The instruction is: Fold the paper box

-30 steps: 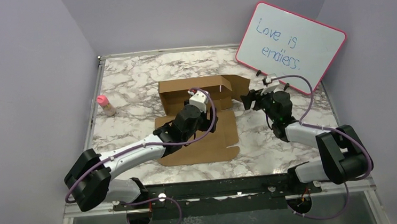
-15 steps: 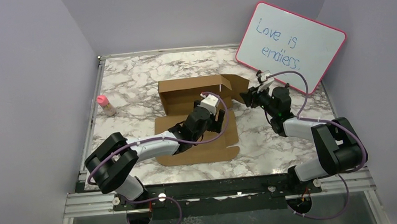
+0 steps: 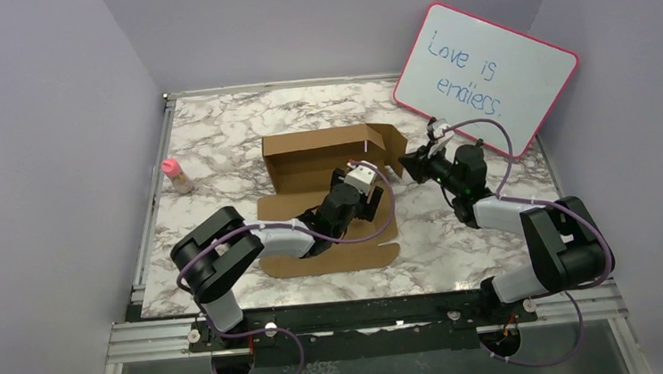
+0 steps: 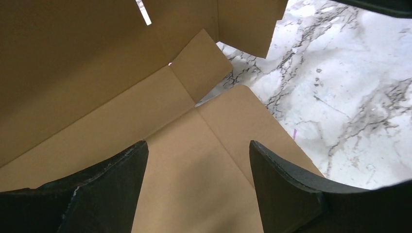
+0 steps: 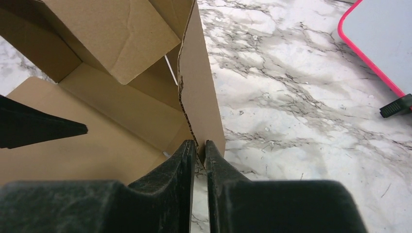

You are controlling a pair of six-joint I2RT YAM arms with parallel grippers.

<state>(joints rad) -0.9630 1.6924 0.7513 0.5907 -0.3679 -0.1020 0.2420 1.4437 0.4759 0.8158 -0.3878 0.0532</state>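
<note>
A: Where does the box sit?

B: On the marble table [image 3: 216,133], about in the middle, nearer than the whiteboard [image 3: 489,72] that leans at the far right. The box [image 3: 317,157] is half formed. Its back wall stands upright, and a broad panel lies flat on the near side, toward the arm bases.

A: And the left claw?

B: The left claw [image 4: 197,150] hangs over the flat cardboard inside the box, near its right end. Its jaws are wide apart with nothing between them. Its camera shows bare panel and a fold line through the gap. The tips do not touch the cardboard.

A: The right one?

B: The right claw [image 5: 200,145] meets the box at its right end. Its fingers are drawn almost together on the flap [image 5: 201,97] standing there, and the ragged cardboard edge runs down between them. So it has the box pinched by that flap, with the box on its left and bare marble on its right.

A: Anything smaller?

B: A pink-capped bottle [image 3: 175,175] stands upright near the table's left edge, well apart from the box.
</note>
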